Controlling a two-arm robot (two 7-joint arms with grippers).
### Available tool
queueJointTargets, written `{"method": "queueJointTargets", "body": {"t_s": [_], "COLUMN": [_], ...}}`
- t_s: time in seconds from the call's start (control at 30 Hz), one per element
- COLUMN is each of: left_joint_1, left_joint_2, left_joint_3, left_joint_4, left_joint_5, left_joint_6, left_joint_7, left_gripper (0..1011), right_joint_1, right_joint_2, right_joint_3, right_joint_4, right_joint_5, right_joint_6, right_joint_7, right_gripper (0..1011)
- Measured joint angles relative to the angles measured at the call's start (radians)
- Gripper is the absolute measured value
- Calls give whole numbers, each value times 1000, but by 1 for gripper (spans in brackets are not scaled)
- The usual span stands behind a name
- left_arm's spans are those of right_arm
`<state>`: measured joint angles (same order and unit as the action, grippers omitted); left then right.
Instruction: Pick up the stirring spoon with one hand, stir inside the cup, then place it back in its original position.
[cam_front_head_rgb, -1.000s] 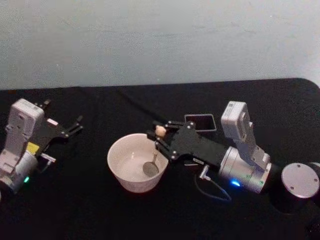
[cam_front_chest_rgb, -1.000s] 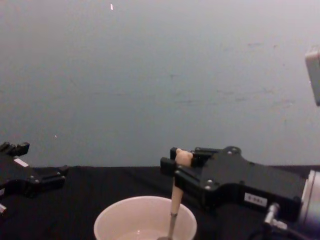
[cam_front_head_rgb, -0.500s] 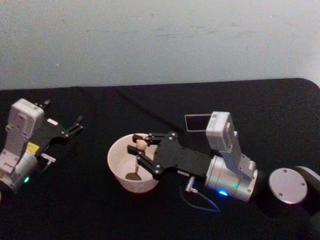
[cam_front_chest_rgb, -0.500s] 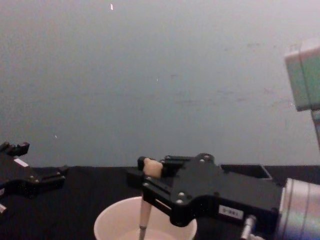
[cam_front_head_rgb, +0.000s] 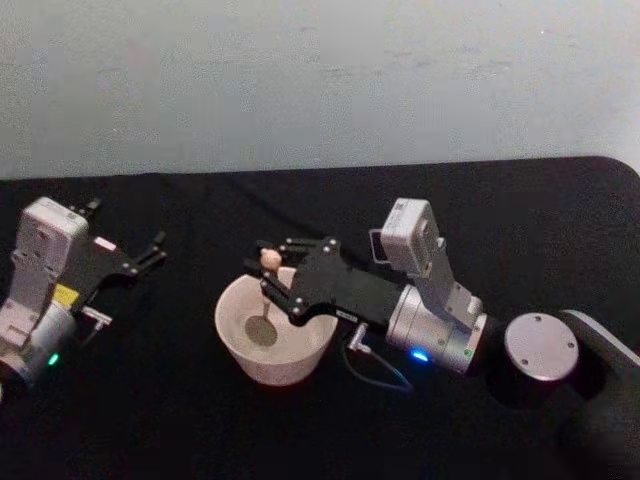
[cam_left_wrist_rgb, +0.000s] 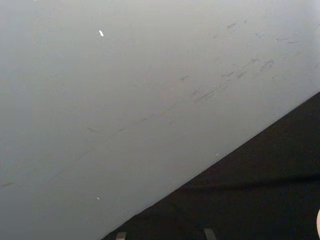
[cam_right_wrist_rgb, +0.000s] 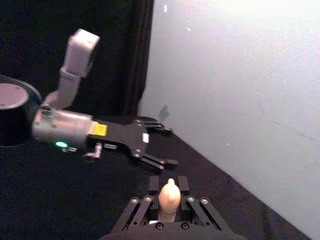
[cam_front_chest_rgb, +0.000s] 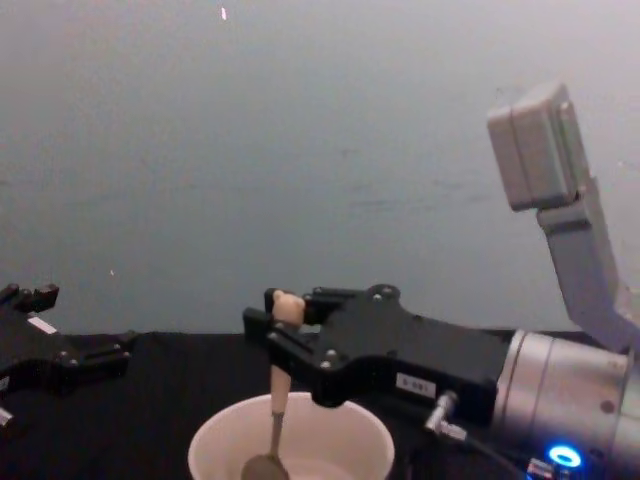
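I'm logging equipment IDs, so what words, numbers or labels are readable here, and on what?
Nothing is legible.
Small white sticker on the black right hand, which grips the wooden-handled stirring spoon: too blurred to read.
Yellow sticker on the black left hand: too blurred.
White sticker on the left hand: too blurred.

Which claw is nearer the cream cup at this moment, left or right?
Right. The right claw hangs over the cup, shut on the stirring spoon, whose bowl dips inside it. The left claw sits open, well off to the cup's left.
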<state>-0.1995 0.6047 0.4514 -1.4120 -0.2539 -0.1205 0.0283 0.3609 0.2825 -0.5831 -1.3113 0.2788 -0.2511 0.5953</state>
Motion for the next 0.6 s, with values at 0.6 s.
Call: {"method": "queueJointTargets", "body": {"t_s": [0.6], "left_joint_1": [0], "left_joint_2": [0], "left_joint_3": [0], "left_joint_4": [0], "left_joint_5": [0], "left_joint_6": [0], "left_joint_7": [0], "left_gripper": [1001], "right_joint_1": [10], "right_joint_2": [-6], "right_joint_3": [35], "right_joint_4": [32], "right_joint_5": [-22], "right_joint_6": [4], "right_joint_7": [-29], "right_gripper": [214]}}
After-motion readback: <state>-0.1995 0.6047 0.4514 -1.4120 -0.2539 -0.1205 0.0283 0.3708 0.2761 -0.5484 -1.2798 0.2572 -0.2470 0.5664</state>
